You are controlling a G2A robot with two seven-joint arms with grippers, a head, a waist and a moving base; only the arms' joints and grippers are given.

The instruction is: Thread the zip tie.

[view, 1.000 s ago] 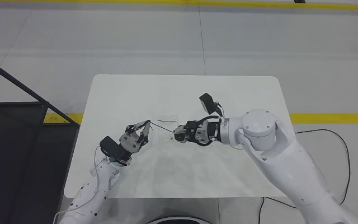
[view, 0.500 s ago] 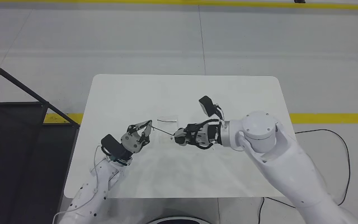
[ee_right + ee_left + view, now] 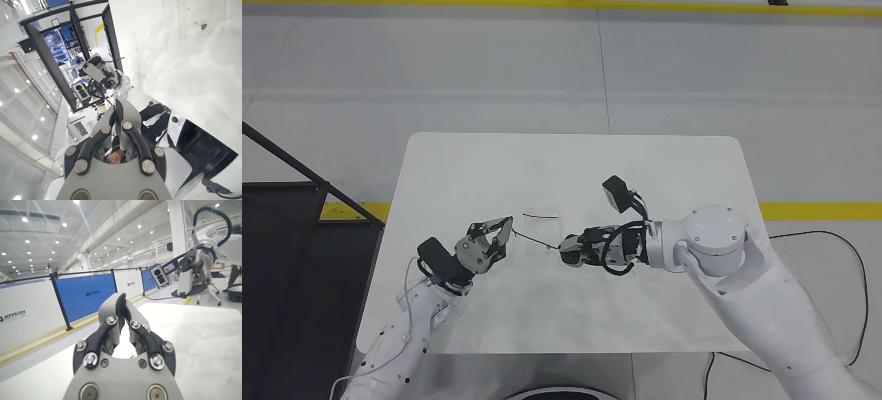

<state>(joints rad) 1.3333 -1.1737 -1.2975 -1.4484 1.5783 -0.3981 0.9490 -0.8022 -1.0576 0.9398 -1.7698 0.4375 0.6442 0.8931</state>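
Observation:
A thin black zip tie (image 3: 532, 234) stretches in the air between my two grippers, above the middle of the white table (image 3: 672, 170). My left gripper (image 3: 504, 226) is shut on the tie's left end, and its own view shows the fingers pressed together (image 3: 122, 298). My right gripper (image 3: 564, 245) is shut on the right end, with its pads closed in its own view (image 3: 117, 103). In the left wrist view the right gripper (image 3: 174, 294) hangs over the table's far side, and the zip tie (image 3: 157, 297) sticks out from its tip toward me.
A second short black strip (image 3: 540, 213) lies flat on the table just behind the stretched tie. A black frame with dark netting (image 3: 282, 250) stands off the table's left side. Bare tabletop lies to the right and at the back.
My right gripper has slid a little toward the table's front edge and to the right. The left gripper has turned slightly, with the tie still spanning both.

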